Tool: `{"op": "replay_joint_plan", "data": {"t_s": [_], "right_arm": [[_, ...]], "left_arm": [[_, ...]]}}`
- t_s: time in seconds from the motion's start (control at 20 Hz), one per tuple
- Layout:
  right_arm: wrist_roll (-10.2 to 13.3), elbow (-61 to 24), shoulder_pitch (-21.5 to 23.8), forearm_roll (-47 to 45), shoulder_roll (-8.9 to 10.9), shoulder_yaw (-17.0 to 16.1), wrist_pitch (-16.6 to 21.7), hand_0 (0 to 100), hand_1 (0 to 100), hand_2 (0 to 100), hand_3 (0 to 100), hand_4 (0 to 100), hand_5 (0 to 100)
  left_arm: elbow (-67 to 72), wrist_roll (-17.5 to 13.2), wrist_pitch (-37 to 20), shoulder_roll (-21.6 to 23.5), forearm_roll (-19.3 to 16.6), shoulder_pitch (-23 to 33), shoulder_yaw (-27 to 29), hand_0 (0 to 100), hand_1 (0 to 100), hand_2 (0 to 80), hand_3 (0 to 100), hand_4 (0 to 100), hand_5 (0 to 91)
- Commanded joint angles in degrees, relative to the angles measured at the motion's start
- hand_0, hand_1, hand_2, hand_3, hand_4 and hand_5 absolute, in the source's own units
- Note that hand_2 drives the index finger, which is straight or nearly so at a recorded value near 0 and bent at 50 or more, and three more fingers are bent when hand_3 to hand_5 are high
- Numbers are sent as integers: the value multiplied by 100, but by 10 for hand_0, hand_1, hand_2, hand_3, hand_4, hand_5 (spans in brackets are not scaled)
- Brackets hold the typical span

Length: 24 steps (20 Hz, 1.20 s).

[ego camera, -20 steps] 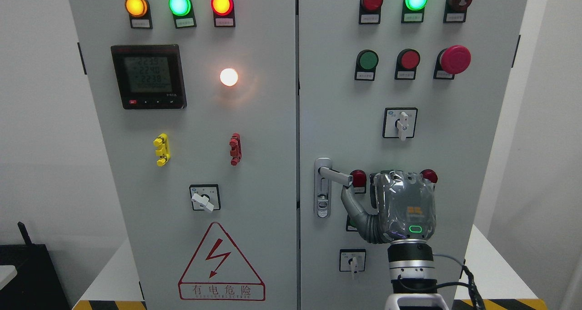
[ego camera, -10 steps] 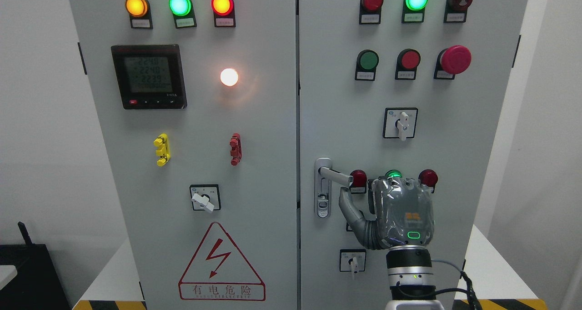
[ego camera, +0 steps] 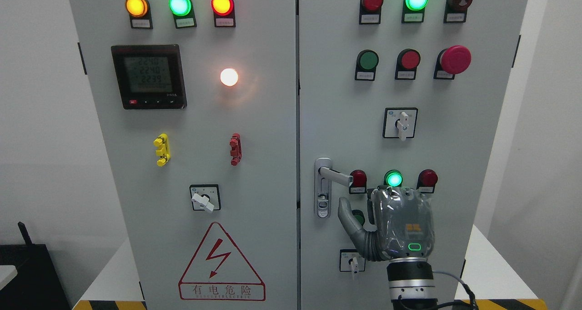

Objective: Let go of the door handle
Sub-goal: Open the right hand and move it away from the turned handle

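Head view: grey two-door control cabinet (ego camera: pixel 254 264) fills the frame, doors shut, seam down the middle. Door handle (ego camera: pixel 335 176) is on the right door just right of the seam: silver lever pointing right and slightly down from a vertical silver backplate (ego camera: pixel 322 188) with a keyhole low on it. Nothing is on the lever. Right hand (ego camera: pixel 396 226) comes up from the bottom edge right of centre, back of the hand toward the camera, wrapped in clear film, a small green light on near the wrist. It sits below and to the right of the lever, apart from it. Thumb (ego camera: pixel 346 213) sticks out up-left, tip below the lever end with a clear gap. Fingers are curled toward the panel behind the hand, holding nothing; knuckles are just under the lit green lamp (ego camera: pixel 393 179), contact with the panel can't be judged. Red lamps (ego camera: pixel 358 178) flank that green one, left and right. A selector switch (ego camera: pixel 353 261) sits low, just left of the wrist. Further up the right door: another selector switch, a row of push buttons with a red mushroom stop button (ego camera: pixel 454 59), and lamps on top. Left door: three lit lamps on top, a digital meter (ego camera: pixel 149 76), a glowing white lamp (ego camera: pixel 228 77), yellow and red clips, a selector switch, a red-bordered hazard triangle (ego camera: pixel 220 265). Left arm is not visible.
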<state>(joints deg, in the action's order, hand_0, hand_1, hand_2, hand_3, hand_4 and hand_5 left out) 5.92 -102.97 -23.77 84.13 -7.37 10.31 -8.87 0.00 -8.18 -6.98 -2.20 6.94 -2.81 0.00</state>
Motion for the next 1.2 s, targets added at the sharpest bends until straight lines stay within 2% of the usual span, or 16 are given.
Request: {"op": "replay_joint_plan", "data": {"t_s": [0.0,0.15,0.2,0.3,0.45,0.5,0.55,0.6,0.65,0.7,0.75,0.85,0.9,1.0,1.05,1.15], "right_arm": [[84,-575,346,-20,7,15,157,426,130,1000,1000,1000,980],[233,-733,460,-98,-1,-11,341,428,130,981,1000,994,981],[286,-786,513,-230,25,-12,420,430,129,965,1000,954,979],[418,-900,636,-389,86,-55,648,432,129,942,1000,939,967],[515,-1076,768,-634,288,-222,1087,433,129,789,1000,857,863],[515,-1085,829,-809,376,-301,1245,432,132,677,946,823,773],[515,-1085,865,-968,490,-354,1395,428,137,612,890,762,702],[515,-1085,882,-1134,595,-398,1501,427,139,587,869,734,672],[515,-1085,891,-1310,692,-459,1554,422,145,495,765,628,528],[506,-1085,918,-1469,806,-512,1598,420,148,406,607,492,381],[506,-1085,944,-1635,920,-556,1694,419,150,404,598,479,374],[489,-1068,953,-1952,1114,-687,1957,417,153,293,391,284,177],[445,-1068,953,-2075,1150,-784,2115,417,153,283,382,270,169],[410,-1059,1031,-2217,1167,-960,2353,426,129,158,234,122,1],[409,-1059,1110,-2235,1168,-1030,2441,427,125,146,215,112,0],[436,-1068,1225,-2261,1141,-1110,2504,429,110,34,115,31,0]], "left_arm": [[97,1,4,0,0,0,62,120,389,0,0,0,0],[97,1,4,0,0,0,62,120,389,0,0,0,0],[97,1,4,0,0,0,62,120,389,0,0,0,0],[97,1,4,0,0,0,62,120,389,0,0,0,0],[97,1,4,0,0,0,62,120,389,0,0,0,0],[97,1,4,0,0,0,62,120,389,0,0,0,0],[97,1,4,0,0,0,62,120,389,0,0,0,0],[97,1,4,0,0,0,62,120,389,0,0,0,0],[97,1,4,0,0,0,62,120,389,0,0,0,0],[97,1,4,0,0,0,62,120,389,0,0,0,0],[97,1,4,0,0,0,62,120,389,0,0,0,0],[97,1,4,0,0,0,62,120,389,0,0,0,0],[97,1,-5,0,0,0,62,120,389,0,0,0,0],[97,1,4,0,0,0,62,120,389,0,0,0,0],[97,1,4,0,0,0,62,120,389,0,0,0,0],[97,1,-5,0,0,0,62,120,389,0,0,0,0]]}}
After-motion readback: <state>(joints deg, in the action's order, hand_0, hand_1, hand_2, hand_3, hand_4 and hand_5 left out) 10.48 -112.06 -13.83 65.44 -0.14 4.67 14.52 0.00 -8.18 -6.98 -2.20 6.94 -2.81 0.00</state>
